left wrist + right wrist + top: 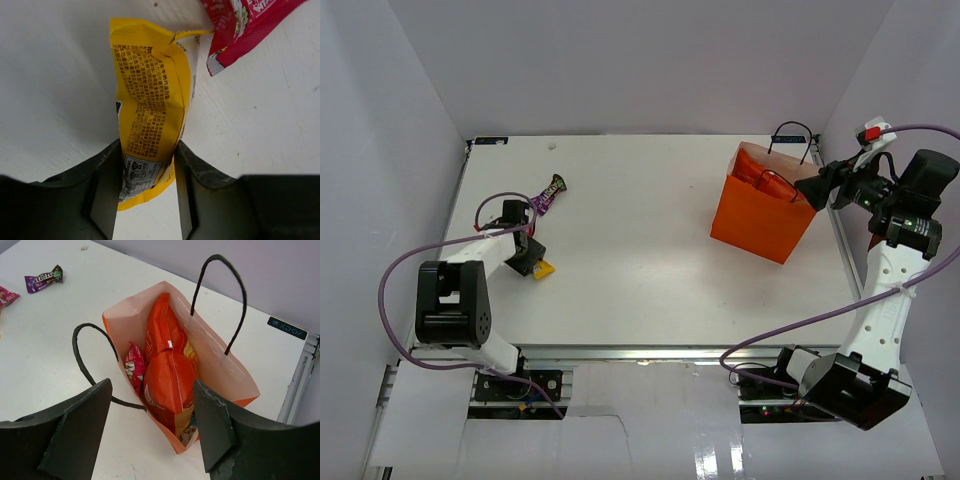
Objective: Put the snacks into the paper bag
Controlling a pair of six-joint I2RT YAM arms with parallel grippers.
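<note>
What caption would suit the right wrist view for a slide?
Open right gripper near the orange paper bag, which holds a red-orange chip bag and a pink packet.

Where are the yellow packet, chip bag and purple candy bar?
yellow packet (150, 125), left wrist view, printed back
chip bag (170, 380), right wrist view, bulging front
purple candy bar (552, 193), top external view, middle

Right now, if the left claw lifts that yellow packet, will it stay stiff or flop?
Probably floppy: the yellow packet is thin, creased film, pinched by the left claw near one end, so the free end should droop. It looks flat, so likely light. Glossy film may slip.
</note>
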